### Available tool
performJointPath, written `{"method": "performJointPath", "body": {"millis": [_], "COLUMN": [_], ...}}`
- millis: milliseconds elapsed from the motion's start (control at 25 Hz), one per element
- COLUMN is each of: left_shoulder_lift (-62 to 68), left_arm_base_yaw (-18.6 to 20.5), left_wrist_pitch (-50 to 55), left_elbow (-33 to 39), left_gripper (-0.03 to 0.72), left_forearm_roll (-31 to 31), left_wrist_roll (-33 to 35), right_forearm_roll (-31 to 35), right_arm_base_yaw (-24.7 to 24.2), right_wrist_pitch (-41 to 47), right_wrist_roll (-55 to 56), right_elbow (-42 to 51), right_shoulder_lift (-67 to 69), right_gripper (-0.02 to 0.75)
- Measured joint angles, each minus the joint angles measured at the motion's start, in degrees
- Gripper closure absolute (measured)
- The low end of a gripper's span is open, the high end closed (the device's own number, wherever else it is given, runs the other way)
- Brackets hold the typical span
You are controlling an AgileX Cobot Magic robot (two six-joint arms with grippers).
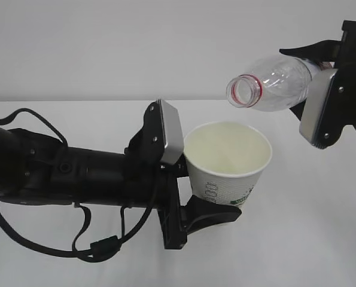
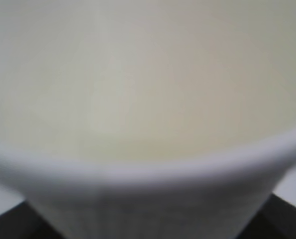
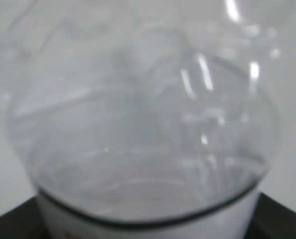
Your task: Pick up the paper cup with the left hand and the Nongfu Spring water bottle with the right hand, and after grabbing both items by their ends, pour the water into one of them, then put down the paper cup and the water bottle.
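My left gripper (image 1: 195,176) is shut on the white paper cup (image 1: 225,161), holding it upright above the table by its lower wall. The cup (image 2: 148,99) fills the left wrist view, with dark fingers (image 2: 287,221) at the bottom corners. My right gripper (image 1: 315,78) is shut on the Nongfu Spring water bottle (image 1: 276,81), which lies tipped nearly flat, its open mouth with the red neck ring (image 1: 245,91) just above and right of the cup's rim. The clear bottle (image 3: 138,124) fills the right wrist view. No stream of water shows; I cannot tell whether the cup holds water.
The white table (image 1: 321,227) runs under both arms to a pale back wall (image 1: 136,42). The left arm's black body and cables (image 1: 58,179) stretch across the left half of the exterior view.
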Motion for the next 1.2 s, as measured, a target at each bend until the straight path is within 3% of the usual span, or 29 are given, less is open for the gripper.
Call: {"method": "performJointPath", "body": {"millis": [1200], "left_shoulder_lift": [0.0], "left_arm_base_yaw": [0.0], "left_wrist_pitch": [-1.5], "left_elbow": [0.0], "left_gripper": [0.151], "left_forearm_roll": [1.4], "left_wrist_roll": [-0.8], "right_forearm_roll": [2.1], "right_arm_base_yaw": [0.0], "right_wrist_pitch": [-1.5], "right_wrist_roll": [-8.7], "right_elbow": [-1.3], "right_shoulder_lift": [0.0], "right_gripper": [0.259]}}
